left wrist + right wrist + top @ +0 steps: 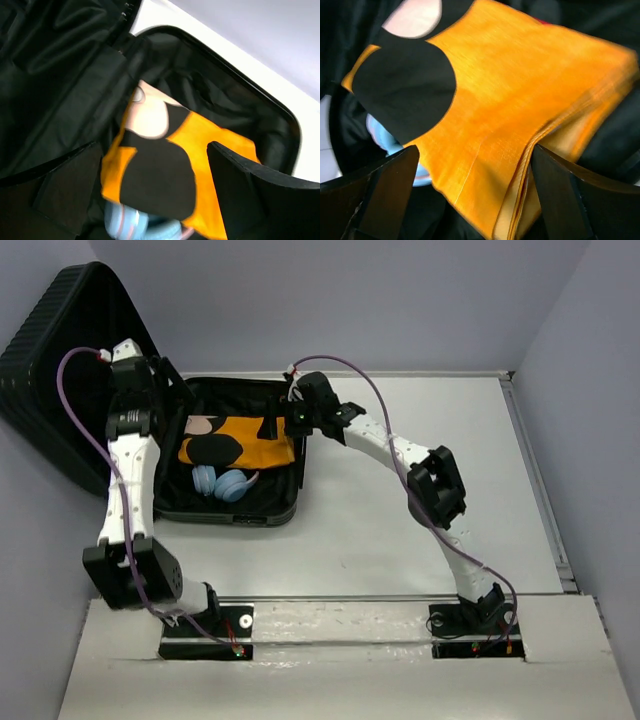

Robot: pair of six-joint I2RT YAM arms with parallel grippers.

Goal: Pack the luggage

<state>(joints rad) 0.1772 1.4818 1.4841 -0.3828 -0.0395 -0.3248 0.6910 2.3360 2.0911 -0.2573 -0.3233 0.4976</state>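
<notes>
The luggage is a black ribbed suitcase lying open at the table's far left, its lid (60, 350) propped up and its lined base (232, 512) flat. Inside lie a folded orange garment with black patches (250, 447) and light blue headphones (225, 483). My left gripper (172, 408) hovers open over the base's left side; its wrist view shows the garment (220, 150) and headphones (132, 225) between the spread fingers (250, 195). My right gripper (286, 422) is open just above the garment's right end (520, 85), fingers (580, 205) either side of its folded edge.
The suitcase's black fabric lining (60, 85) hangs loosely at the left of the left gripper. White tabletop (420, 510) stretches right of the suitcase to a raised rail (535, 480). Grey walls close in behind and on both sides.
</notes>
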